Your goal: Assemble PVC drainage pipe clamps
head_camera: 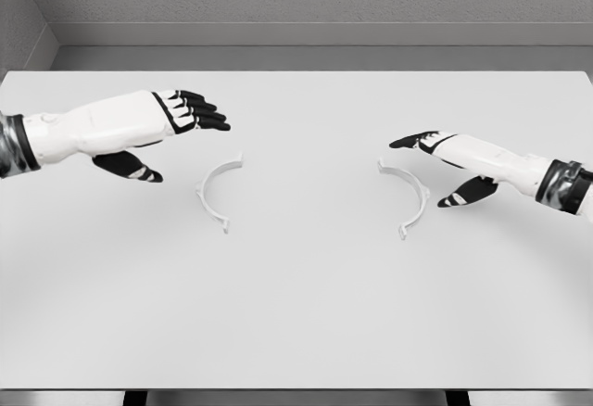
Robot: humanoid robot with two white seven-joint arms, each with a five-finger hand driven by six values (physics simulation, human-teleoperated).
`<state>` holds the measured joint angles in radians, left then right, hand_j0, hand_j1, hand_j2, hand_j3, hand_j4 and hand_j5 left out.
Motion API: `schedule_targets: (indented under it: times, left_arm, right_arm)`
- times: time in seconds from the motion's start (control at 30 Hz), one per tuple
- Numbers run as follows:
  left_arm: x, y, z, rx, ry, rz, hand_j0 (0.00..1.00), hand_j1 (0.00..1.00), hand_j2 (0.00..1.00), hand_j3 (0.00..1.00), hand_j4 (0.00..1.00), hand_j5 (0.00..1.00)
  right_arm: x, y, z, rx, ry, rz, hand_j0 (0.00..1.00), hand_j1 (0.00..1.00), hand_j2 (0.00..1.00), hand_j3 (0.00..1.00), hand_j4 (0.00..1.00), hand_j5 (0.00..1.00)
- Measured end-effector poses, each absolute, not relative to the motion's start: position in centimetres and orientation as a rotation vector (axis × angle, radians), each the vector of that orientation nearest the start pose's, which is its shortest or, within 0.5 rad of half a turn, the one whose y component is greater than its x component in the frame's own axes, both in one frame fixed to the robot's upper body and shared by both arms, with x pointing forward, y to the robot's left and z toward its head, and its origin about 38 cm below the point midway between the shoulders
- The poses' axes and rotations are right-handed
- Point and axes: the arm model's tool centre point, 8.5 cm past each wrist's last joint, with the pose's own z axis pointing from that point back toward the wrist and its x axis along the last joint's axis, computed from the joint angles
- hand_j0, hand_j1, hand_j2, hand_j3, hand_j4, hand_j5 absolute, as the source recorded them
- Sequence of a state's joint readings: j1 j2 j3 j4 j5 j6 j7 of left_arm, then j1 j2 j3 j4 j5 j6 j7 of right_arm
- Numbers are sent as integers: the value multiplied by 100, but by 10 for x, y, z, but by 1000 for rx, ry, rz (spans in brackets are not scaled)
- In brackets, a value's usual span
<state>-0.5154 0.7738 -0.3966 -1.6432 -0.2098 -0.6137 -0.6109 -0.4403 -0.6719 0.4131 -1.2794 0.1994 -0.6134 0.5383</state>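
Two thin white curved plastic clamp halves lie apart mid-frame on the white surface (296,323): left clamp half (215,191), right clamp half (410,195). The left hand (157,128) and right hand (445,160) hover outside them, fingers extended, holding nothing.
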Motion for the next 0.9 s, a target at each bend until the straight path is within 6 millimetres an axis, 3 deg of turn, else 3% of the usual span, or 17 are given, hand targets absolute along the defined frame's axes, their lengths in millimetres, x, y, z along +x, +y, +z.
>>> schedule_targets:
  times: [0.1, 0.23, 0.53, 0.67, 0.9]
  left_arm:
    - [405, 255, 250, -295, 2424, 2690, 100, 100, 100, 100, 100, 100]
    - [407, 247, 246, -266, 2461, 2663, 100, 100, 100, 100, 100, 100]
    - [418, 255, 243, -360, 2423, 2714, 100, 100, 100, 100, 100, 100]
    - [427, 260, 254, -431, 2407, 2714, 100, 100, 100, 100, 100, 100]
    - [428, 264, 239, -469, 2336, 2793, 100, 100, 100, 100, 100, 100]
  right_arm:
    - [426, -318, 149, -142, -1540, 1661, 100, 100, 100, 100, 100, 100]
    - [423, -314, 144, -122, -1532, 1667, 100, 100, 100, 100, 100, 100]
    - [421, -303, 137, -82, -1530, 1676, 100, 100, 100, 100, 100, 100]
    - [422, -293, 134, -55, -1535, 1682, 100, 100, 100, 100, 100, 100]
    - [422, -282, 131, -27, -1544, 1687, 100, 100, 100, 100, 100, 100]
